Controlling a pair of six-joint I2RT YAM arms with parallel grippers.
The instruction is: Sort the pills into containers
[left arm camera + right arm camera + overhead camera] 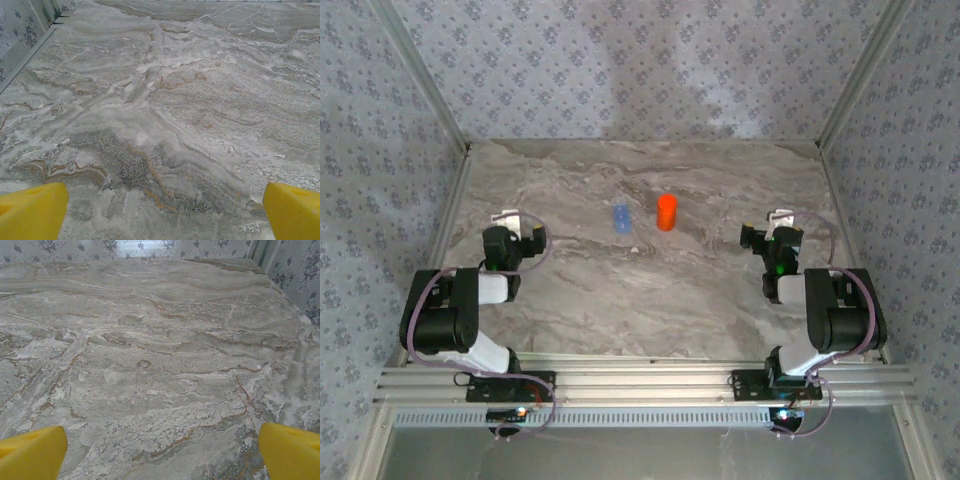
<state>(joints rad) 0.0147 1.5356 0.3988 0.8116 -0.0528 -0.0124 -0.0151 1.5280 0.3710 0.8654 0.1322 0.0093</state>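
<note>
From above, the orange bottle and blue container stand side by side on the table, at its far middle, well apart from the left tool and right tool, with bare marble reaching the patterned walls. The left wrist view shows yellow fingers spread wide over the table, the wall edge at far left. The right wrist view shows its fingers equally wide, with walls far ahead and to the right.

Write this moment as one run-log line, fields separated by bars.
left gripper: open, empty | right gripper: open, empty | orange bottle: upright, mid-table | blue container: upright, left of bottle, apart
</note>
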